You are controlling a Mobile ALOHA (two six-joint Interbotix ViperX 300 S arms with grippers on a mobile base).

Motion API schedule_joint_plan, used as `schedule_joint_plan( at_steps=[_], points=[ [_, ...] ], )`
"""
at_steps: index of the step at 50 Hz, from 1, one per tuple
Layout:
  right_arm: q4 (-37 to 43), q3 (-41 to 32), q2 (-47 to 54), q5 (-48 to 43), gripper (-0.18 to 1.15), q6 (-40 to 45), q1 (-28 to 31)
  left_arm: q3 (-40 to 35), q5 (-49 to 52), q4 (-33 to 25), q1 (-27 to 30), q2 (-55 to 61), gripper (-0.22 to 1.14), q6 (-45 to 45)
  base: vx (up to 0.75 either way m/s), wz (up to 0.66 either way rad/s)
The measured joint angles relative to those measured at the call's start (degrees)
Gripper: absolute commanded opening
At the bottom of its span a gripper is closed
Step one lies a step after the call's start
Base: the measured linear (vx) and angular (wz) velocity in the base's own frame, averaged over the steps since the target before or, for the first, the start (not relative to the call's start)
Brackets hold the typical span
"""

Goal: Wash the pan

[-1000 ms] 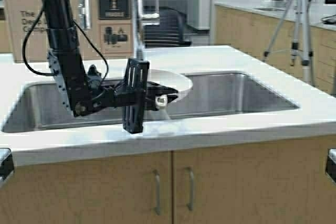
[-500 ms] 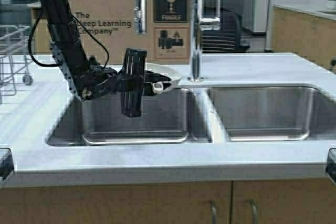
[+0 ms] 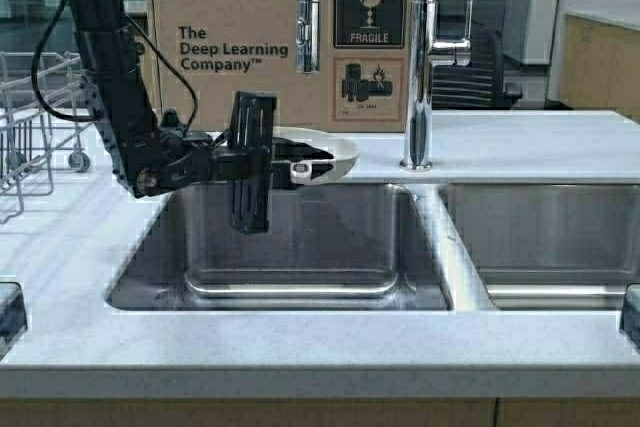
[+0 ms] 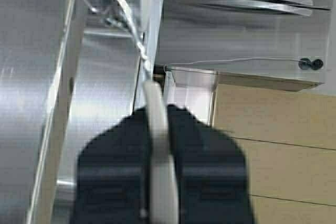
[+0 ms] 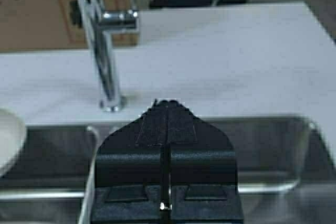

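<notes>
The pan (image 3: 322, 152), white and shallow, hangs level above the back of the left sink basin (image 3: 290, 257), just left of the faucet (image 3: 420, 67). My left gripper (image 3: 300, 169) is shut on its short pale handle, reaching in from the left. In the left wrist view the handle (image 4: 157, 145) is clamped between the two black fingers and the pan (image 4: 152, 30) shows edge-on beyond them. My right gripper (image 5: 167, 104) is shut and empty, over the right basin and facing the faucet (image 5: 105, 51). The pan's rim (image 5: 8, 140) shows at that view's edge.
A spray head (image 3: 308, 32) hangs over the left basin. A cardboard box (image 3: 250, 47) stands behind the sink. A wire dish rack (image 3: 30, 137) sits on the counter at the left. The right basin (image 3: 550, 237) lies beyond the divider.
The robot has driven to the left along the counter, so the sink, faucet and box have shifted right in the high view. The left gripper still holds the pan the same way.
</notes>
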Motion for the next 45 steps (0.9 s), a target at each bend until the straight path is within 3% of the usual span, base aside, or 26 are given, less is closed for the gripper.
schedule_joint_plan(
  at_steps=[23, 28, 34, 37, 45],
  points=[
    [-0.53, -1.67, 4.57, -2.29, 0.11, -0.09, 0.0, 6.42, -4.22, -0.97, -2.11, -1.76, 0.02, 3.08, 0.08, 0.02],
    [-0.53, -2.29, 4.83, -3.87, 0.32, -0.09, 0.0, 6.59, -4.39, -1.32, -2.81, -1.67, 0.02, 3.08, 0.07, 0.12],
    [-0.62, -4.83, 8.96, -5.01, 0.87, -0.18, 0.09, 6.68, -4.39, -2.02, -2.55, -1.76, 0.02, 3.08, 0.07, 0.09],
    [-0.88, -7.47, 12.92, -5.19, 1.08, -0.18, 0.09, 6.68, -4.31, -2.11, -2.81, -1.76, 0.02, 3.08, 0.06, 0.06],
    [-3.78, -16.08, 24.43, -5.45, 1.02, -0.26, 0.09, 6.68, -4.48, -1.85, -3.96, -1.67, 0.02, 3.08, 0.03, 0.03]
  ],
)
